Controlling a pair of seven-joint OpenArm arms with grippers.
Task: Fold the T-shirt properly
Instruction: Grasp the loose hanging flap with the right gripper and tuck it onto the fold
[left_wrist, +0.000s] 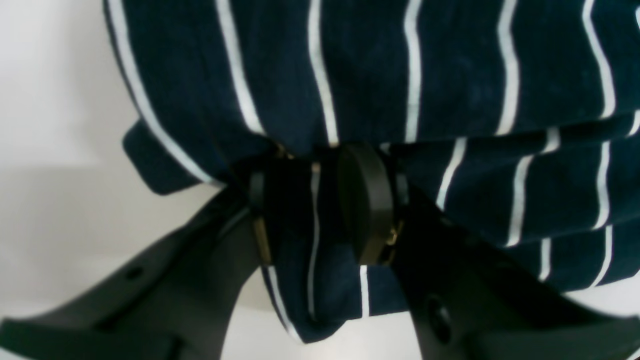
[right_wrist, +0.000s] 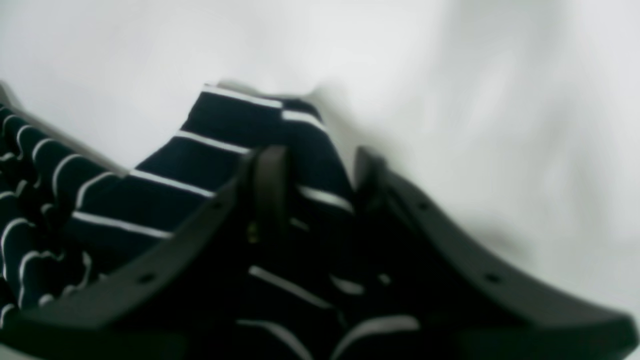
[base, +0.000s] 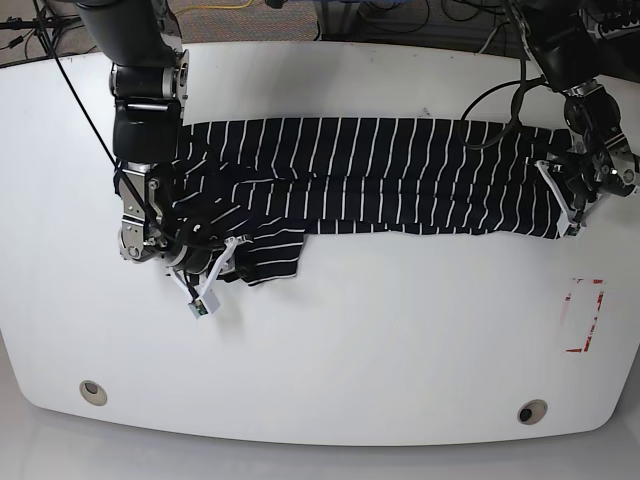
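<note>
**Both grippers clamped on the T-shirt, one at each end**

On the base view I see the T-shirt (base: 380, 175) stretched in a long band across the white tabletop (base: 380, 340), stripes running crosswise. My right gripper (base: 205, 262) sits at that view's left end, where the cloth is bunched and a flap hangs toward the near edge. My left gripper (base: 572, 195) is at the far right end of the band. From up here I cannot tell how either pair of fingers stands; the arms and cables cover too much.

The left wrist view settles one side: the left gripper (left_wrist: 320, 200) has its fingers (left_wrist: 367, 200) pressed onto a fold of striped fabric, with more layers of the T-shirt (left_wrist: 450, 75) spread beyond and bare tabletop (left_wrist: 55, 150) at the left.

The right wrist view is blurred, but the right gripper (right_wrist: 312, 185) plainly has cloth pinched between its two dark fingers (right_wrist: 270, 190), a striped peak of the T-shirt (right_wrist: 240, 125) rising above them and rumpled fabric at the left edge.

Only the base view shows a red rectangle outline (base: 585, 315) marked on the tabletop near my left arm.
</note>
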